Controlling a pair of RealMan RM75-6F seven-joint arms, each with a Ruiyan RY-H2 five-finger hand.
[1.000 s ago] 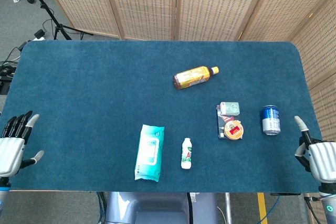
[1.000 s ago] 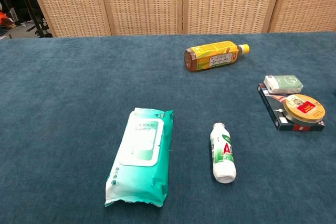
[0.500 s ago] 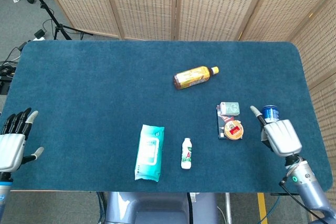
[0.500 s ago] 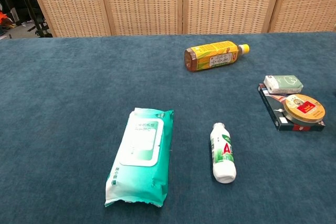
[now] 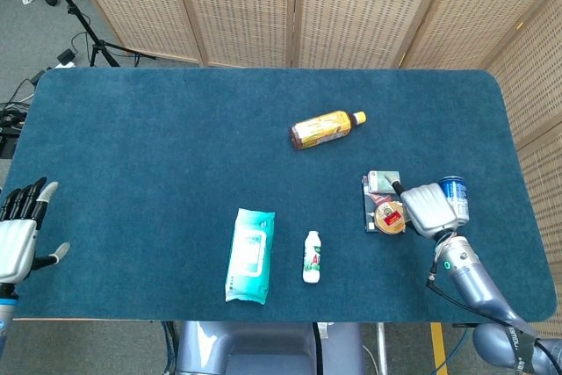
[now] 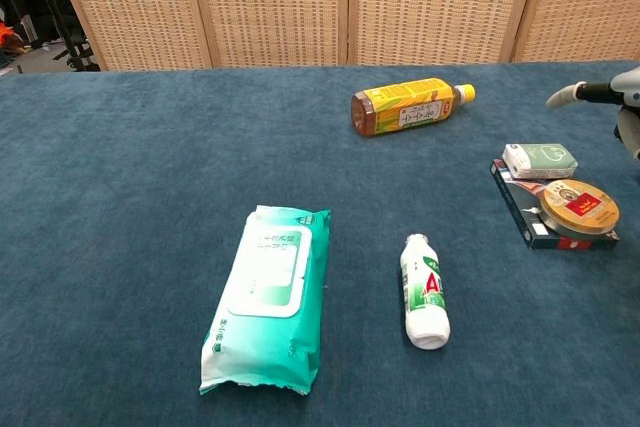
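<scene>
Matt napped cloth table (image 5: 176, 147) — glossy plastic wipes pack (image 5: 249, 255).

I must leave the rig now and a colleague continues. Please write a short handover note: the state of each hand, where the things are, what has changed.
Left hand: open, holding nothing, at the table's near left edge.
Right hand: has come in from the right edge over the last second; now above the table between the blue can and the round tin. Holding nothing that can be seen; whether the fingers are closed is unclear.
Round tin and small green packet rest on a dark flat box.
Lying flat: tea bottle, wet wipes pack, small white bottle.
Nothing has been moved yet.
</scene>
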